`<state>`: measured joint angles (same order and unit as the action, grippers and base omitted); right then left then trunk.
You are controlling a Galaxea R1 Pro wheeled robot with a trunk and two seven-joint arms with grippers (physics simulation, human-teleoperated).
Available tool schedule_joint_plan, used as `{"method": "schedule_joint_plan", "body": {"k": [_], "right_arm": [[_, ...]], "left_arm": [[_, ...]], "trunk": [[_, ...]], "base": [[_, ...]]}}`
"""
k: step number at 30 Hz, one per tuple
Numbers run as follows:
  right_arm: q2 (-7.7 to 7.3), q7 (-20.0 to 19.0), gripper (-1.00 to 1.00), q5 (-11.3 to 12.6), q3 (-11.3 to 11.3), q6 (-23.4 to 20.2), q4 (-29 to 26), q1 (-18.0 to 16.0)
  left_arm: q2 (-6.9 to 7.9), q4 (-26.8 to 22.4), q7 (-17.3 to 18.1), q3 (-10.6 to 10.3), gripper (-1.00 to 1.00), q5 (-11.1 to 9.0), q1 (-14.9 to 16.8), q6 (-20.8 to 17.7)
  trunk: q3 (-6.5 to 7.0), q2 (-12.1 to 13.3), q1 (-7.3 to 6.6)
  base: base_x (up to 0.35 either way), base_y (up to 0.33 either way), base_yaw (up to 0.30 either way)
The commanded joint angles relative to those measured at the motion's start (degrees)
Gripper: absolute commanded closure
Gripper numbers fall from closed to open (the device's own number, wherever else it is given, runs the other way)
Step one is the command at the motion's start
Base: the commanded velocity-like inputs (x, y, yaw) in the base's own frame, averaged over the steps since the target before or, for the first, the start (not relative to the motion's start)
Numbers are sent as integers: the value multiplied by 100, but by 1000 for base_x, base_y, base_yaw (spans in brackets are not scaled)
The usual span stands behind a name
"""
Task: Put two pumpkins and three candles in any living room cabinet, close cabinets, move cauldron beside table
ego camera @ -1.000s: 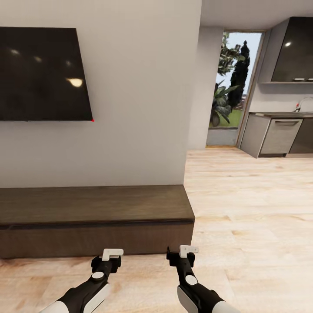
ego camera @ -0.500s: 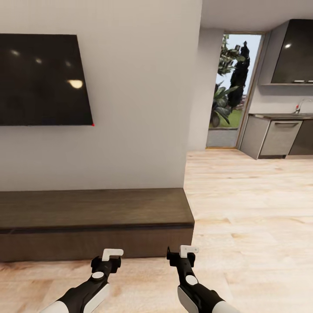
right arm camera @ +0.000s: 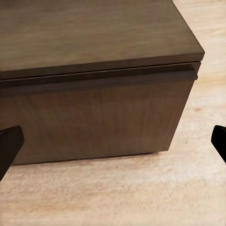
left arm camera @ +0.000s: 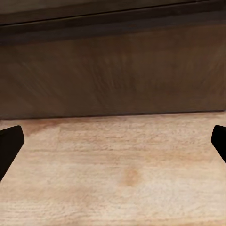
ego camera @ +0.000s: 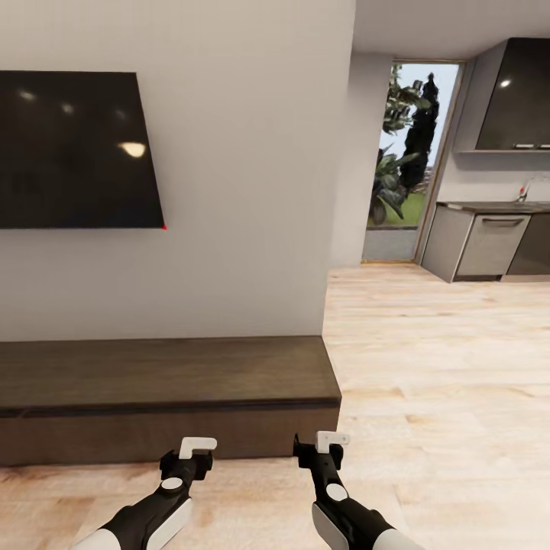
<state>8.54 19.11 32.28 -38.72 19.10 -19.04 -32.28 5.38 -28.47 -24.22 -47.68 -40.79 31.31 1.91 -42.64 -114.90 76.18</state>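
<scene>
The cabinet (ego camera: 168,374) is a long, low, dark brown unit against the white wall, its fronts closed and its flat top bare. My left gripper (ego camera: 197,449) hovers over the floor just in front of it, open, facing the cabinet front (left arm camera: 113,70). My right gripper (ego camera: 328,444) is level with the cabinet's right end (right arm camera: 103,113), also open with nothing between its fingertips (right arm camera: 9,143). The pumpkins, candles, cauldron and table are out of view.
A black TV (ego camera: 76,149) hangs on the wall above the cabinet. Light wood floor (ego camera: 443,382) stretches right towards grey kitchen units (ego camera: 489,241) and a glass door (ego camera: 409,153) with plants outside.
The whole picture has slid down a little, so the camera has moved. The TV and cabinet sit lower in view. Both arms keep their pose.
</scene>
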Motion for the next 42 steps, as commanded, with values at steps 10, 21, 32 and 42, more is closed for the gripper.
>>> {"method": "schedule_joint_plan", "body": {"k": [10, 21, 32, 42], "right_arm": [[-2, 31, -100, 50, -53, 32, 5, -6], [-2, 31, -100, 50, -55, 32, 6, -6], [-2, 31, -100, 44, -57, 32, 7, -6], [-5, 31, -100, 41, -57, 32, 14, -6]], "left_arm": [[7, -9, -41, -47, -100, -60, 6, 20], [7, -9, -44, -48, -100, -60, 6, 20], [7, -9, -46, -48, -100, -60, 6, 20], [7, -9, -45, -48, -100, -60, 6, 21]], "trunk": [[174, 400, -221], [372, 841, -463], [569, 1282, -704], [749, 1683, -924]], "base": [[0, 0, 0], [0, 0, 0], [0, 0, 0], [0, 0, 0]]}}
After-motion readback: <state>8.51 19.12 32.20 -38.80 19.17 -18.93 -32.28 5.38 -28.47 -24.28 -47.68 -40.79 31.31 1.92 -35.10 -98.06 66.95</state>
